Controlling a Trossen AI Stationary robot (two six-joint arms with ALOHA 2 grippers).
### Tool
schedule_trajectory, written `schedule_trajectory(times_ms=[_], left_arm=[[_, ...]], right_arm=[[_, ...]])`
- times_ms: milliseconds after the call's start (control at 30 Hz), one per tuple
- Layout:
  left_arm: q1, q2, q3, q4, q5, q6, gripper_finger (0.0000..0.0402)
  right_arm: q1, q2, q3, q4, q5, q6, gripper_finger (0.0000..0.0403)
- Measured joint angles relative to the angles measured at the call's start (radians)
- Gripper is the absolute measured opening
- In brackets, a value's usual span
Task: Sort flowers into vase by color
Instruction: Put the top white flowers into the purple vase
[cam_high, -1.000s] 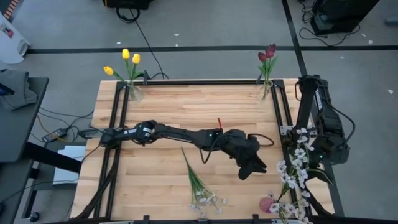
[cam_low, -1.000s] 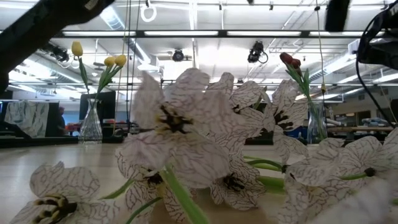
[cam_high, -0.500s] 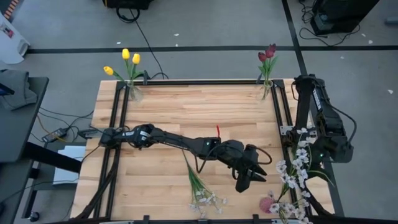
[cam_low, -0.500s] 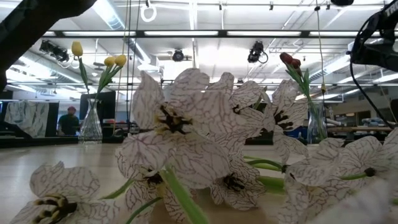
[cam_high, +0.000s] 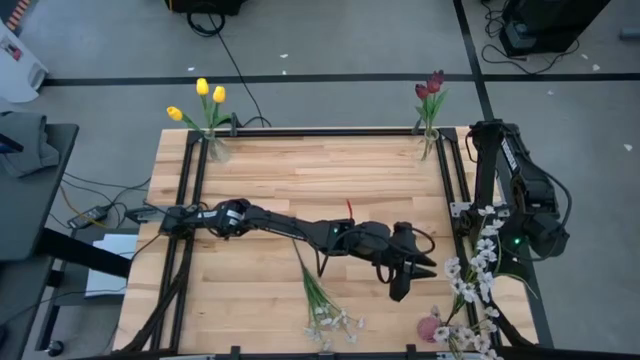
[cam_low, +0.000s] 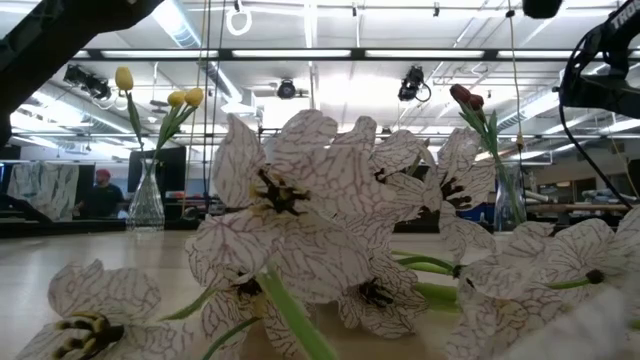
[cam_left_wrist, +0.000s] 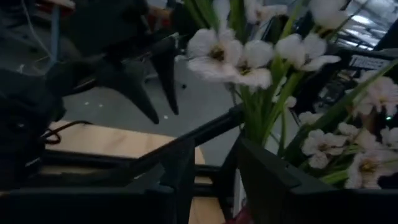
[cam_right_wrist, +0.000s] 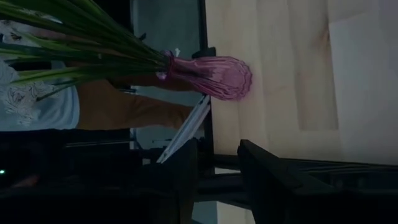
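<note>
While both arms work toward the near right corner, the wooden table (cam_high: 260, 170) carries everything else. Reaching from the left rail, the left arm (cam_high: 290, 225) lies stretched high above the boards, and the left gripper (cam_high: 400, 288) hangs just beside the white blossoms, its fingers parted with nothing between them. Standing at the right edge, the right arm (cam_high: 520, 190) bends down over the same corner; the right gripper (cam_right_wrist: 217, 168) is likewise spread and empty, pointing toward the pink vase.

Sprays of white blossoms (cam_high: 475, 265) fill the pink vase (cam_high: 432, 328), which stands at the near right corner, and the stems fan up along the right rail. In the low view these veined whitish petals crowd the foreground. One loose spray (cam_high: 320, 300) lies flat on the table near the front edge, its stem pointing toward the left arm and its blooms toward the front, well apart from either gripper.

At the far left corner, three yellow tulips (cam_high: 205, 95) stand in a clear vase (cam_high: 217, 150). At the far right corner, dark red tulips (cam_high: 430, 85) stand in a second clear vase (cam_high: 428, 145)
</note>
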Motion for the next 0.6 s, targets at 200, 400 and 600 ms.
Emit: schedule_trajectory(times_ms=[200, 400, 600], left_arm=[[0.002, 0.029, -0.01, 0.088, 0.052, -0.086, 0.018], [0.005, 0.059, -0.01, 0.17, 0.056, -0.201, 0.0261], [-0.006, 0.096, -0.012, 0.239, 0.048, -0.272, 0.0296]], right_arm=[[-0.003, 0.001, 0.009, -0.005, 0.004, 0.014, 0.0128], [-0.003, 0.002, 0.009, -0.013, 0.019, 0.047, 0.0128], [-0.009, 0.002, 0.009, -0.012, 0.19, 0.068, 0.0128]])
